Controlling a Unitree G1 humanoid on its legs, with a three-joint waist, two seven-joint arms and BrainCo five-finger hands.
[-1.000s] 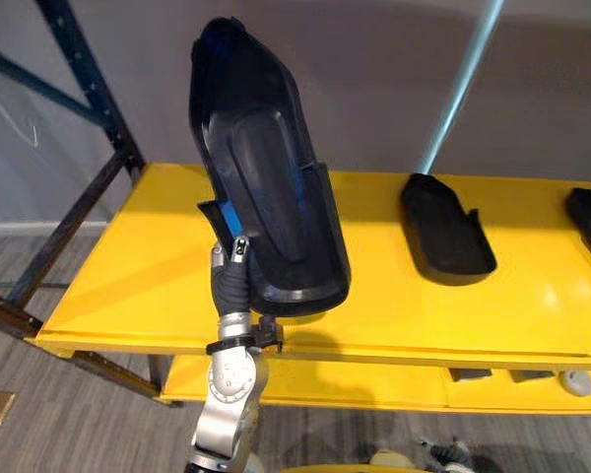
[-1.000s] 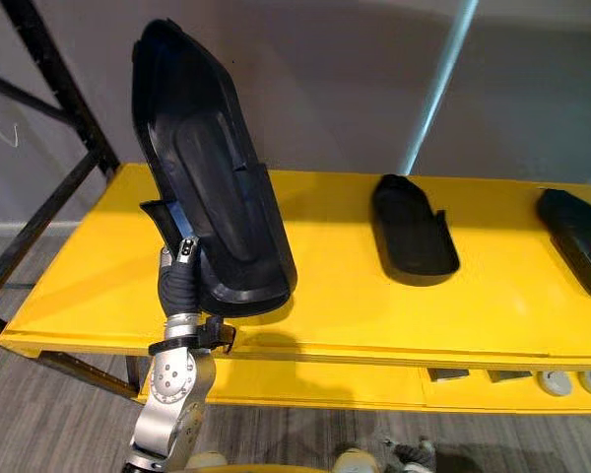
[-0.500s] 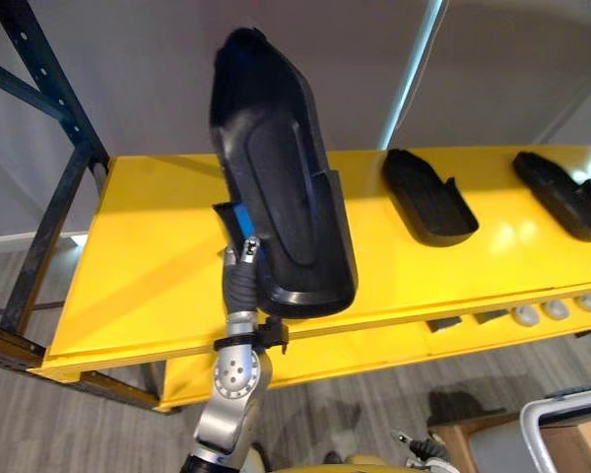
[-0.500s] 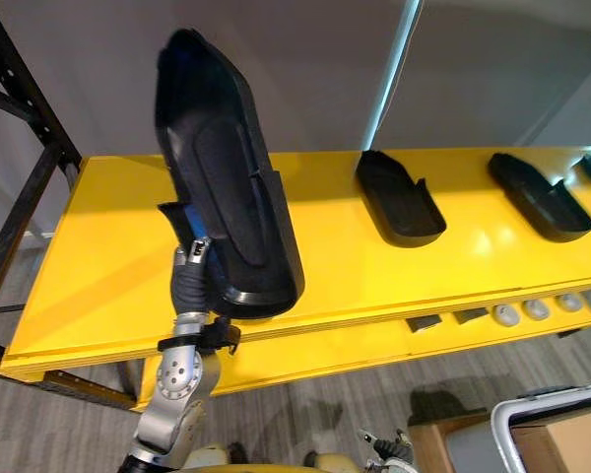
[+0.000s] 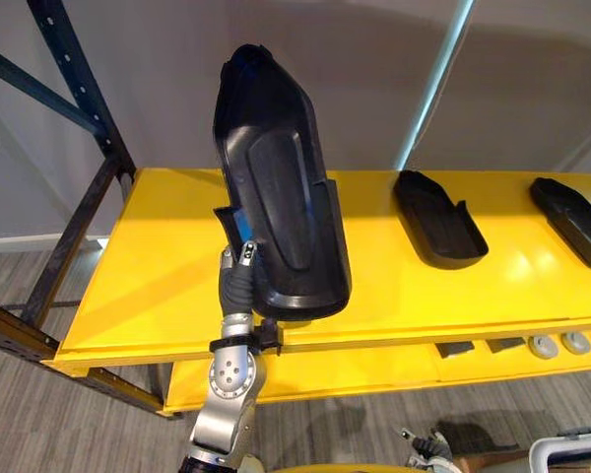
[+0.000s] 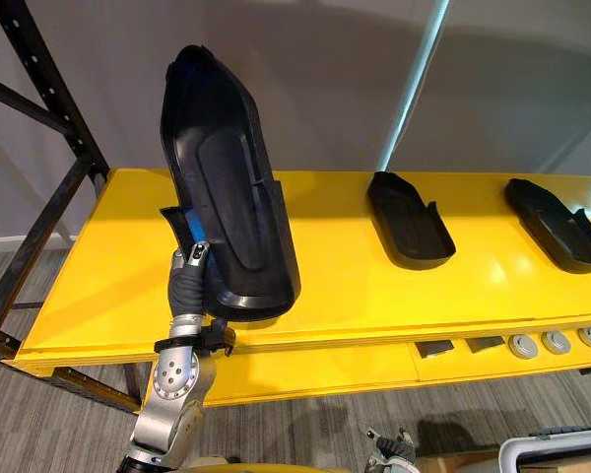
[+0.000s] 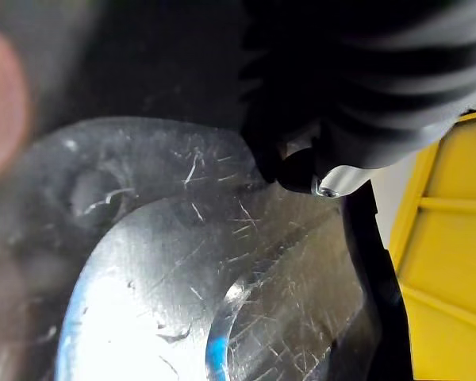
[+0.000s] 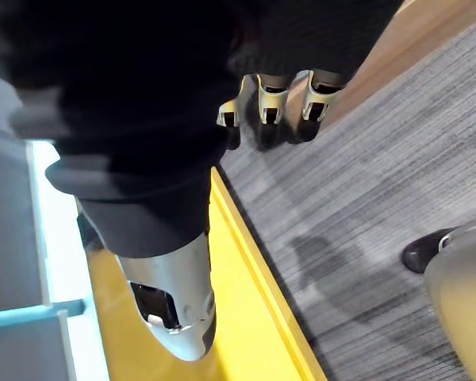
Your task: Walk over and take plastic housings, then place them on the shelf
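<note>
My left robot hand (image 5: pixel 241 268) pinches the black housing (image 5: pixel 281 197) by its lower rim, holding it upright over the yellow shelf (image 5: pixel 158 256), probably to clear the edge before laying it beside the nearest lying housing (image 5: pixel 438 232). My right robot hand (image 8: pixel 274 99) hangs relaxed.

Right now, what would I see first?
The big black housing, gripped upright by the left hand at the yellow shelf. To its right, a second housing and a third housing lie on that shelf.
</note>
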